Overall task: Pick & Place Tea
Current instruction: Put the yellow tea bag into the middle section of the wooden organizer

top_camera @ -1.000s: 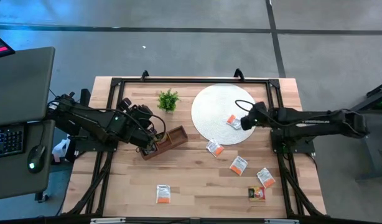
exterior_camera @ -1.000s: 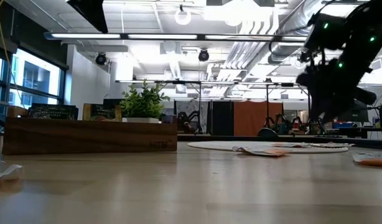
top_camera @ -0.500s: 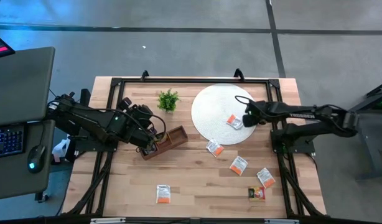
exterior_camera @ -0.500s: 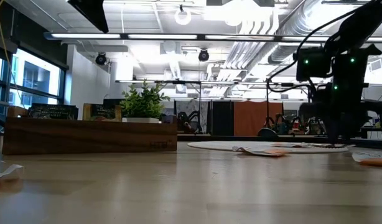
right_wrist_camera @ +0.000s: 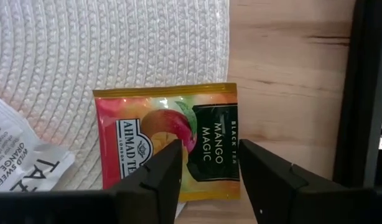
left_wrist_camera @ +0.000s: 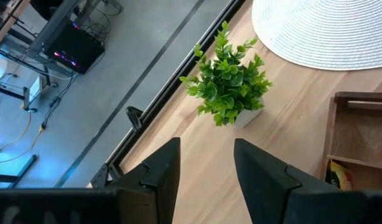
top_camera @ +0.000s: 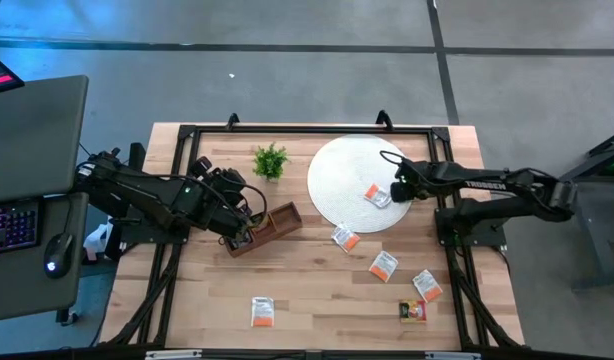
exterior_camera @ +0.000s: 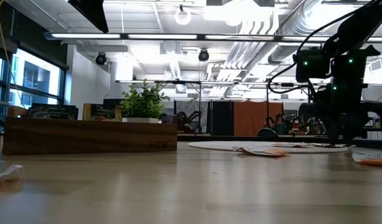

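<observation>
Orange-and-white tea sachets lie flat: one on the white disc (top_camera: 337, 170) at its right edge (top_camera: 375, 195), others on the wood (top_camera: 345, 237) (top_camera: 384, 266) (top_camera: 427, 285) (top_camera: 262, 312), plus a darker one (top_camera: 414, 311). My right gripper (right_wrist_camera: 206, 155) stands open and points steeply down over a red-and-yellow "Mango Magic" sachet (right_wrist_camera: 141, 137) that lies half on the disc, half on the wood. A white sachet (right_wrist_camera: 23, 162) lies beside it. My left gripper (left_wrist_camera: 206, 168) hangs open above the brown wooden tray (top_camera: 267, 228), with nothing between its fingers. My right gripper has its fingertips (right_wrist_camera: 172, 155) low over the Mango Magic sachet's right half (right_wrist_camera: 209, 134), coming from above. Whether they touch the sachet I cannot tell. The sachet lies flat on the disc's rim and the table.
A small green plant (top_camera: 271, 160) stands at the far side, left of the disc, straight ahead of my left gripper (left_wrist_camera: 228, 81). The tray holds a sachet (left_wrist_camera: 340, 177). A black frame rail (right_wrist_camera: 368, 93) runs along the table's right side, close to my right gripper.
My right gripper has come down from well above the table to the disc's right edge and has tipped more steeply downward, while its arm swung toward the far edge. Over the last half second it has moved only slightly. The sachets have not moved.
</observation>
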